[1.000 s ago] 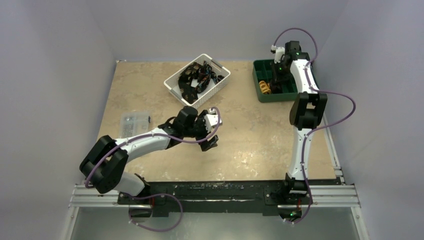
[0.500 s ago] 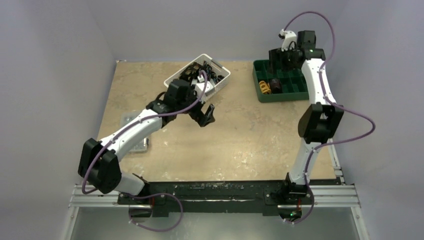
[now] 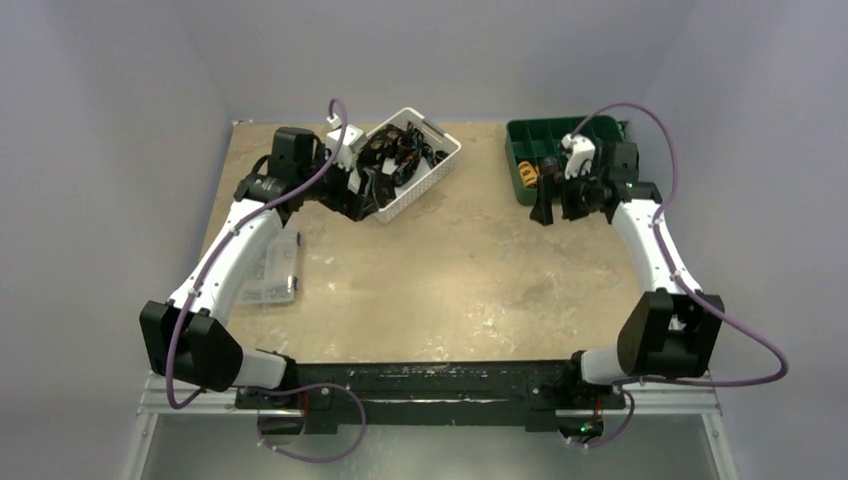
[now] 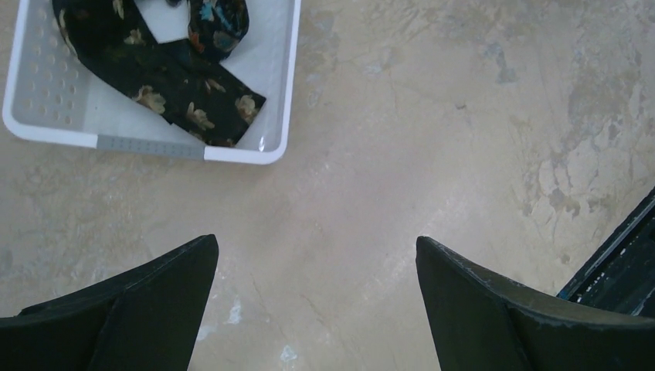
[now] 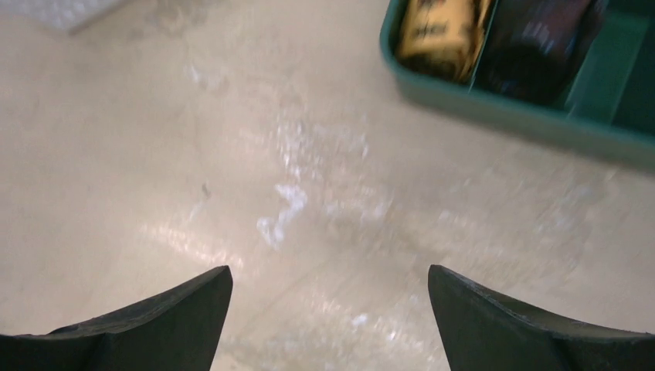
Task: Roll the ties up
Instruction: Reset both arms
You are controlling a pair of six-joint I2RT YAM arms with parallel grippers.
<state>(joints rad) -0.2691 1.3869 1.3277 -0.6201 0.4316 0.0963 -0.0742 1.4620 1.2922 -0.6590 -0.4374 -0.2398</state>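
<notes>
Beige mottled counter [image 3: 450,280], grey walls. Ties [image 4: 178,85] lie loose and tangled in white basket [image 4: 239,154], back of counter, just left of centre. Left hand [image 4: 317,243] spread wide, empty, hovering beside basket's near edge. Right hand [image 5: 330,270] also released, empty, over bare counter near green tray [image 5: 502,108] holding yellow roll [image 5: 444,27] and dark roll [image 5: 541,46]
</notes>
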